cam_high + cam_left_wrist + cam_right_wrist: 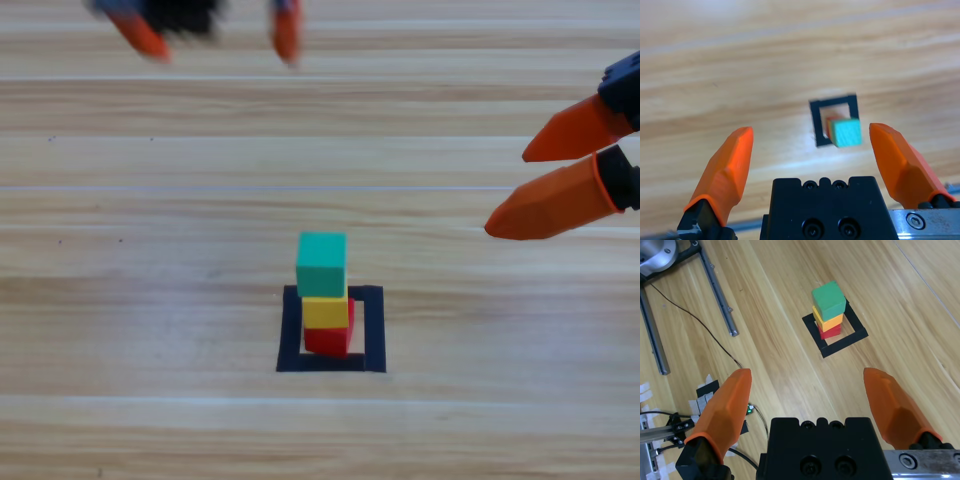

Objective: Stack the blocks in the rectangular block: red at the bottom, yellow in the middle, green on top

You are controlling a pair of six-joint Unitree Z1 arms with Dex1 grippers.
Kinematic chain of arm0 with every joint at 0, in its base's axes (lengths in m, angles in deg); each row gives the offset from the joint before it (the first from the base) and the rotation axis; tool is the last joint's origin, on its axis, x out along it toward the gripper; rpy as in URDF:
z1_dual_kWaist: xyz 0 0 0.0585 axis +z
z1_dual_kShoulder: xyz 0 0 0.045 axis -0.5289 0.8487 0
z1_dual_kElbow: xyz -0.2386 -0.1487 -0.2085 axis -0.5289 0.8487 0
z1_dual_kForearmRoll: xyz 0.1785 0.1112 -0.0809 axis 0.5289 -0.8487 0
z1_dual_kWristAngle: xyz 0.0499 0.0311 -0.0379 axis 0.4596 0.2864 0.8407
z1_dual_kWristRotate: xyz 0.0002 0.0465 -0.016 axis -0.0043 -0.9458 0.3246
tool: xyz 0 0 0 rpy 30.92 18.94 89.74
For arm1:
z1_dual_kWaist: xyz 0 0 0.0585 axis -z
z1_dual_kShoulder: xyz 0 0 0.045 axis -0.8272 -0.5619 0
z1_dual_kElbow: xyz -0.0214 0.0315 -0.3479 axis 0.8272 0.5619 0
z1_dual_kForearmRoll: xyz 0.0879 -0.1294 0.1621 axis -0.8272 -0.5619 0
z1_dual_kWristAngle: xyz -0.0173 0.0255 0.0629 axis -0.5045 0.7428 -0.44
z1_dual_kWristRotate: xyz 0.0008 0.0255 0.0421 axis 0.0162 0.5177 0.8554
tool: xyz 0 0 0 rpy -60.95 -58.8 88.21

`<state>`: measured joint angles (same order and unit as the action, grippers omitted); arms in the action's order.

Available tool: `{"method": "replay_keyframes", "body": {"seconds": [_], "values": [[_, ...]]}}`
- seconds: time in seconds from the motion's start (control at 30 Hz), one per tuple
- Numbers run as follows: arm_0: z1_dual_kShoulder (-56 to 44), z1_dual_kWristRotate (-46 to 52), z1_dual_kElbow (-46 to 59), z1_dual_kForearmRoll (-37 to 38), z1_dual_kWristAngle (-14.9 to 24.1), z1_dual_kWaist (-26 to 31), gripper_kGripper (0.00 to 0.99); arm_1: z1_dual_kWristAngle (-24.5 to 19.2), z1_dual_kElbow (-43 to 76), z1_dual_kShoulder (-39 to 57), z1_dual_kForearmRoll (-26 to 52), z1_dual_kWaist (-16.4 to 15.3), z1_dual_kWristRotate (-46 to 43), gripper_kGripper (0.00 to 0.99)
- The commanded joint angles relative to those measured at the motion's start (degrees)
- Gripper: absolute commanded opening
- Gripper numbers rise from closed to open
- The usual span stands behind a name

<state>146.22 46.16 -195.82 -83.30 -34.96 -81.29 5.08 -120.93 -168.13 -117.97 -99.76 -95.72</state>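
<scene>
Inside the black-taped rectangular block (374, 330) stands a tower of three cubes: red (331, 340) at the bottom, yellow (325, 312) on it, green (321, 264) on top. The same tower shows in the right wrist view, green (829, 300) over yellow (831, 323) over red (832, 331). From the left wrist view the green cube (847, 132) hides most of the others. My left gripper (212, 38) hangs open at the top edge, far from the tower. My right gripper (513, 188) is open at the right edge, holding nothing.
Bare wooden table surrounds the taped rectangle (856, 333). In the right wrist view, metal frame rails (717, 290), a thin black cable (700, 322) and taped patches (707, 392) lie off to the side of the table.
</scene>
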Motion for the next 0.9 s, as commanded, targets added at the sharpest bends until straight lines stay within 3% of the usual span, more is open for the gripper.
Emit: {"method": "replay_keyframes", "body": {"seconds": [0.03, 0.13, 0.23, 0.3, 0.43, 0.57, 0.63, 0.73, 0.9], "values": [[-12.97, -9.3, 12.04, 12.54, 7.71, 2.86, 0.99, -1.79, -2.82, 0.19, -3.07, -1.58, -0.46, 0.99], [-22.02, -18.35, 24.43, 25.38, 8.33, 6.64, 0.99, -1.79, -3.78, -0.08, -3.68, -1.58, -0.46, 0.99], [-25.45, -26.0, 31.28, 33.2, 8.33, 10.6, 0.99, -1.79, -3.87, -0.69, -3.95, -1.58, -0.63, 0.99], [-25.54, -29.6, 35.15, 37.33, 6.31, 13.76, 0.99, -1.53, -3.87, -1.22, -3.95, -1.67, -0.72, 0.99], [-33.45, -34.08, 47.98, 46.65, -5.03, 15.87, 0.99, -1.09, -4.4, -1.57, -3.95, -2.29, -0.72, 0.99], [-37.23, -37.33, 57.48, 49.99, -22.96, 15.87, 0.99, -1.09, -5.19, -1.83, -3.95, -3.69, -0.81, 0.99], [-37.58, -37.33, 61.43, 51.57, -26.3, 14.29, 0.99, -1.0, -5.54, -2.27, -4.03, -4.22, -0.81, 0.99], [-38.81, -36.63, 66.79, 54.2, -26.39, 10.51, 0.99, -1.0, -5.72, -2.54, -4.12, -4.49, -0.9, 0.99], [-38.81, -36.63, 68.29, 55.61, -25.6, 9.1, 0.99, -0.39, -5.89, -3.33, -4.12, -4.75, -0.9, 0.99]]}}
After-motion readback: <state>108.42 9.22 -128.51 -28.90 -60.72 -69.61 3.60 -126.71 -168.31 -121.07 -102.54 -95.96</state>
